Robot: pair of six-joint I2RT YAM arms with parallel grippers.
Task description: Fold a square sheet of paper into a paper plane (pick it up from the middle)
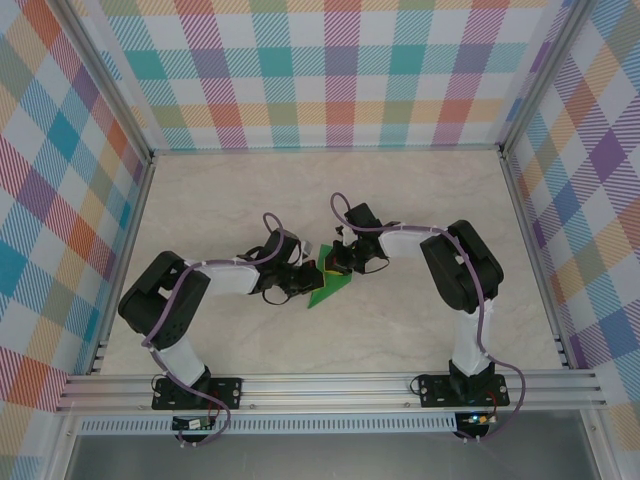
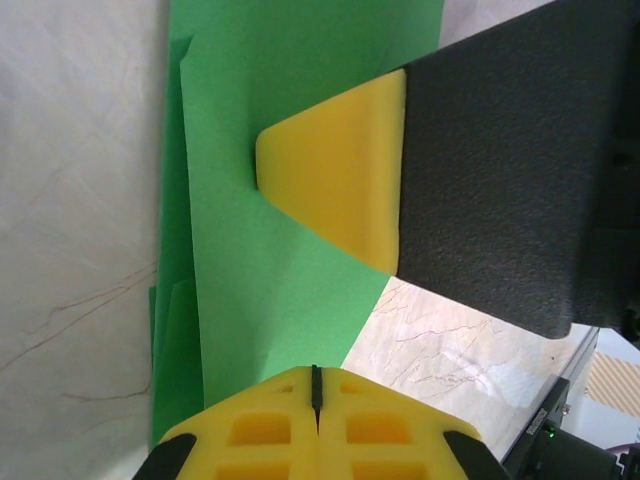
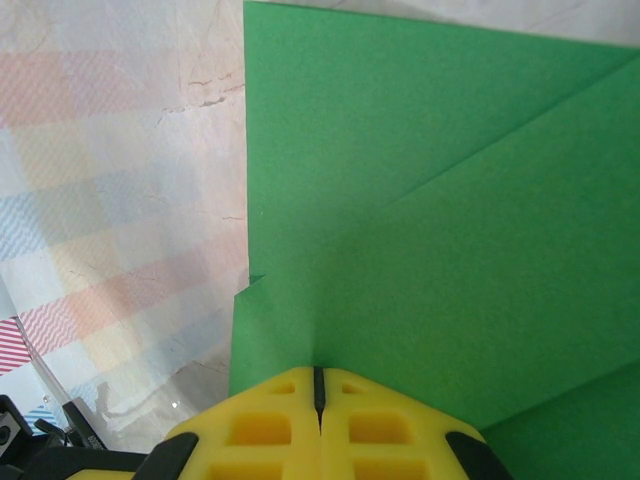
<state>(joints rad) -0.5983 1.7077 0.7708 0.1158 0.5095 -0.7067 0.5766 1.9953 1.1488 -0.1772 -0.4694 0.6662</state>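
Both jaws closed tight: left gripper (image 2: 317, 392), right gripper (image 3: 317, 388). Paper (image 3: 420, 200), folded in layers, lies just ahead of and under both tips; whether either pinches it, cannot tell.

The bright-green sheet of paper (image 1: 330, 290) lies flat near the middle of the pale marbled tabletop (image 1: 420, 190), partly folded into overlapping layers. Straight diagonal fold edges cross it, and one pointed end aims near-left.

The green paper (image 3: 450, 200) runs past both wrist views' edges.
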